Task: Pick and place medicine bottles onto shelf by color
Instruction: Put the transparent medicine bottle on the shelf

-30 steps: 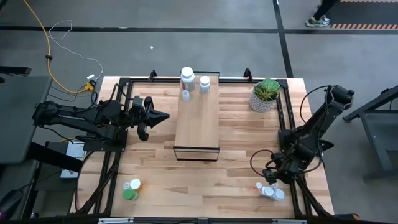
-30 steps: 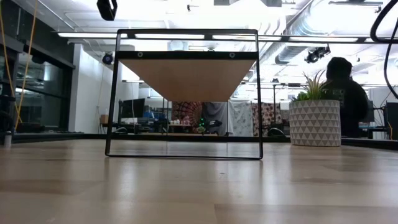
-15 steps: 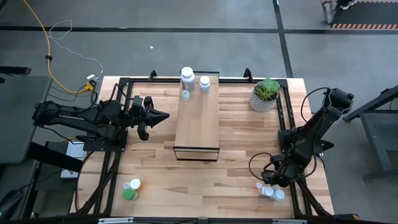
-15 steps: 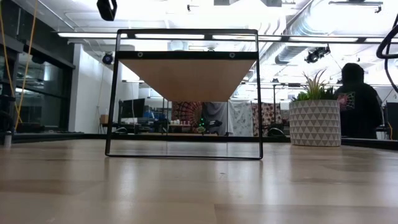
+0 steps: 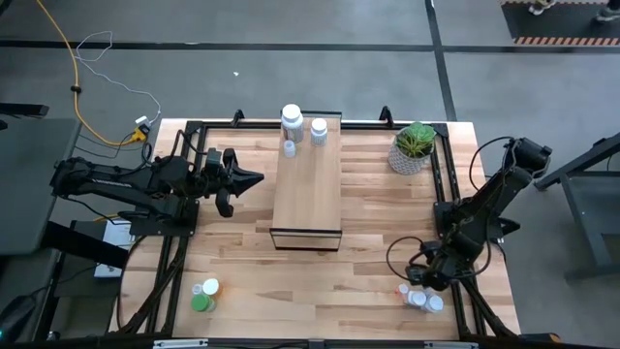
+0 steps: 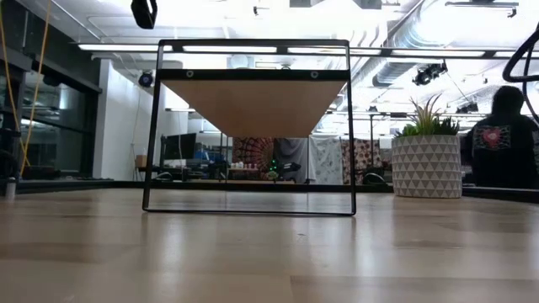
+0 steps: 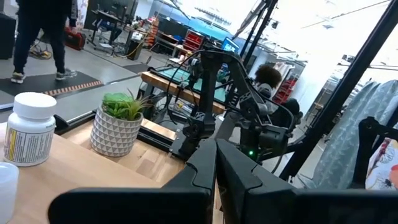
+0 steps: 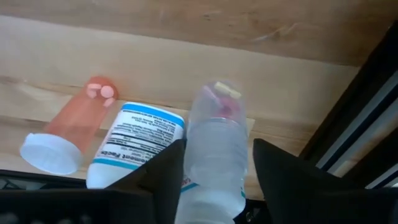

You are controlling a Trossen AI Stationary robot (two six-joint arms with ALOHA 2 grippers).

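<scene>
The shelf [image 5: 308, 184] stands mid-table on its thin black frame, with three white-capped bottles [image 5: 292, 118] upright on its far end. A green bottle and a white one [image 5: 203, 296] sit near the table's near left corner. By the near right corner, an orange bottle [image 8: 68, 134], a white labelled bottle [image 8: 134, 146] and a clear bottle [image 8: 214, 124] stand upright. My right gripper [image 8: 217, 152] is open above them, a finger on either side of the clear bottle. My left gripper [image 5: 250, 179] is shut and hovers left of the shelf. My right gripper comes from above with its fingers [image 8: 165, 171] on either side of the clear bottle's body [image 8: 211, 162], lying along it. I cannot tell whether they touch it. The bottle stands upright on the table.
A potted green plant [image 5: 414, 147] stands at the far right of the table. A black rail [image 8: 367, 118] runs along the table's right edge, close to the standing bottles. Bare wood lies between the shelf and the near edge. A person shows in the room behind.
My right gripper has moved a little toward the near edge and down, closer to the bottles standing at the near right corner. The bottles and the shelf have kept still. A person has walked rightward in the background.
</scene>
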